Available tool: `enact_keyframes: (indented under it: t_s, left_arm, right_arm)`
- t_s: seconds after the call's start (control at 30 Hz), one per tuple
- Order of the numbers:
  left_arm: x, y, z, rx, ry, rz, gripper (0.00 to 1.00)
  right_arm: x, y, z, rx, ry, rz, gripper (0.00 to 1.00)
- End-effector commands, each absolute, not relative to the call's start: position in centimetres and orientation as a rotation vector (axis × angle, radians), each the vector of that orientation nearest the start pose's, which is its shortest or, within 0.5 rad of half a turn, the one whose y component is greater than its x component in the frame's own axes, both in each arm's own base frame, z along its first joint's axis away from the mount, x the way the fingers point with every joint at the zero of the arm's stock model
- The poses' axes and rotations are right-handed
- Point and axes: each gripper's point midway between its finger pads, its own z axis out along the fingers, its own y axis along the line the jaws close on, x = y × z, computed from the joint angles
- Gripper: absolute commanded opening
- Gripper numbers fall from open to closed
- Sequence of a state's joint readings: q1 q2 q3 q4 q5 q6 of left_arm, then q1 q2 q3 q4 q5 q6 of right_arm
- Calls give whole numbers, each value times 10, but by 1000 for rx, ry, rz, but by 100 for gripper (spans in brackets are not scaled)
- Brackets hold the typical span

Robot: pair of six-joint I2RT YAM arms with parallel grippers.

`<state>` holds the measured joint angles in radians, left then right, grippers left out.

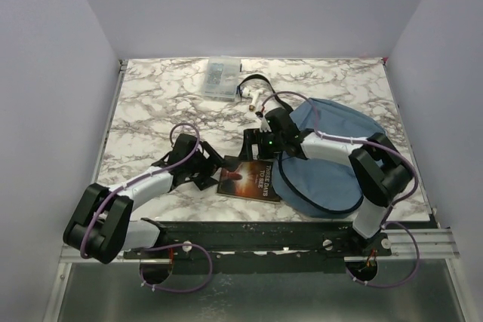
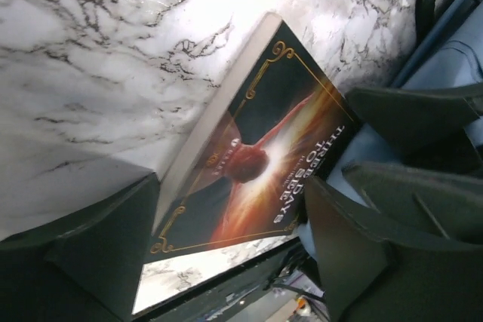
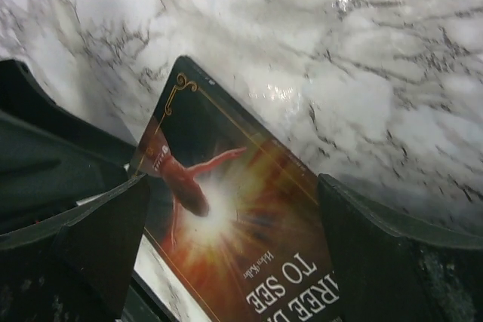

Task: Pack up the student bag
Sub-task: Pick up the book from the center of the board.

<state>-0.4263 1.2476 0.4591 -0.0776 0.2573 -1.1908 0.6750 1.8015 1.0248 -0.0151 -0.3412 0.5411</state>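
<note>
Left gripper [image 1: 217, 170] and right gripper [image 1: 253, 150] both stand wide open over the book [image 1: 249, 181] — holding nothing. The book's edge lies just beside the student bag [image 1: 332, 164] — the table [image 1: 151, 103] spreads out on the left.

Book [image 1: 247, 180] and clear plastic box [image 1: 220, 78] on the marble counter [image 1: 151, 103]
The dark book with an orange-glow cover lies flat near the front edge; the box sits well apart at the back.

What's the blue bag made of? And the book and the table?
The student bag looks like soft matte cloth: it slumps and creases. The book seems to be paper with a glossy printed cover, its pale page edge showing. The table is shiny and marble-patterned, with glare spots; stone or laminate, I cannot tell.
</note>
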Motion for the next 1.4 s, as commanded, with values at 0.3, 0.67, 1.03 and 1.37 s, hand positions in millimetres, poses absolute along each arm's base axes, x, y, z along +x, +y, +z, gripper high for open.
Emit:
enact_keyframes:
  t_s: [0.3, 0.67, 1.03, 1.37]
  left_arm:
    - [223, -203, 35, -764, 2603, -995, 58]
    - [175, -133, 34, -1130, 2539, -606, 82]
    - [154, -186, 59, -1327, 2439, -1279, 97]
    - [181, -200, 45, -1358, 2531, -1166, 96]
  right_arm:
    - [205, 293, 12, -619, 2581, 662, 85]
    - [224, 369, -5, -297, 2577, 1025, 74]
    - [281, 352, 28, -482, 2497, 671, 84]
    - [334, 301, 16, -493, 2504, 465, 90]
